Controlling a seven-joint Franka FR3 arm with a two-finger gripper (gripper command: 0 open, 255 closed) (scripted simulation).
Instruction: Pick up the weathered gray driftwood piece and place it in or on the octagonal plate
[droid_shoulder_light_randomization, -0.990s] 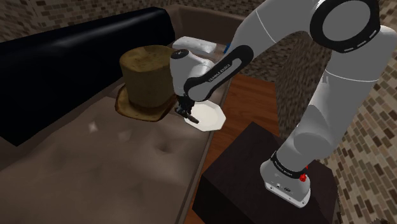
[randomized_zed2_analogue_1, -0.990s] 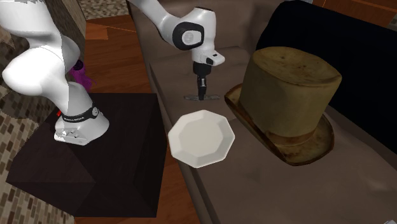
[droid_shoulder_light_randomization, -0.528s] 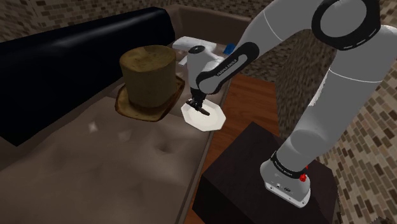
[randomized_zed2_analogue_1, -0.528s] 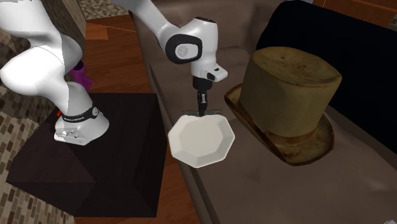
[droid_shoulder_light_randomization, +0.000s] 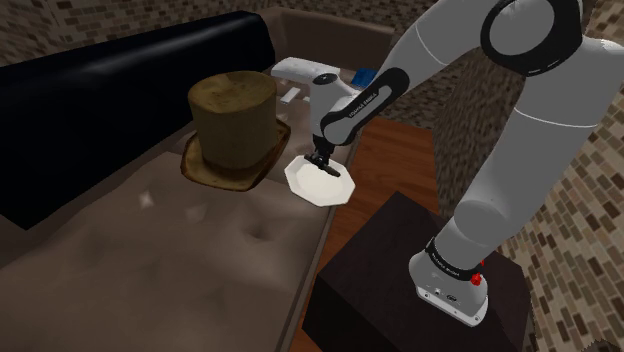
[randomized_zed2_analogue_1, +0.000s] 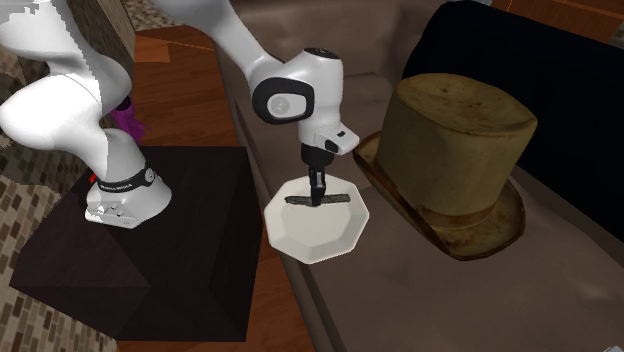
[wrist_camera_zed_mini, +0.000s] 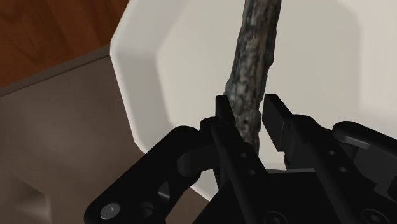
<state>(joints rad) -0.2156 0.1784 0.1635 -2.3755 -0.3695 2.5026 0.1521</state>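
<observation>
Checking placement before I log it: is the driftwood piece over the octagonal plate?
Yes, the second exterior view shows the driftwood piece stretched level over the middle of the white octagonal plate.

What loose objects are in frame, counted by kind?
top hat: 1
octagonal plate: 1
driftwood piece: 1
Total: more than 3, counting the white, blue and purple things farther off

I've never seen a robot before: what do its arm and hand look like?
The arm has smooth white rounded segments, dark ring joints, black bands with white lettering and a red spot near its base. The gripper is all black, with two fingers.
</observation>
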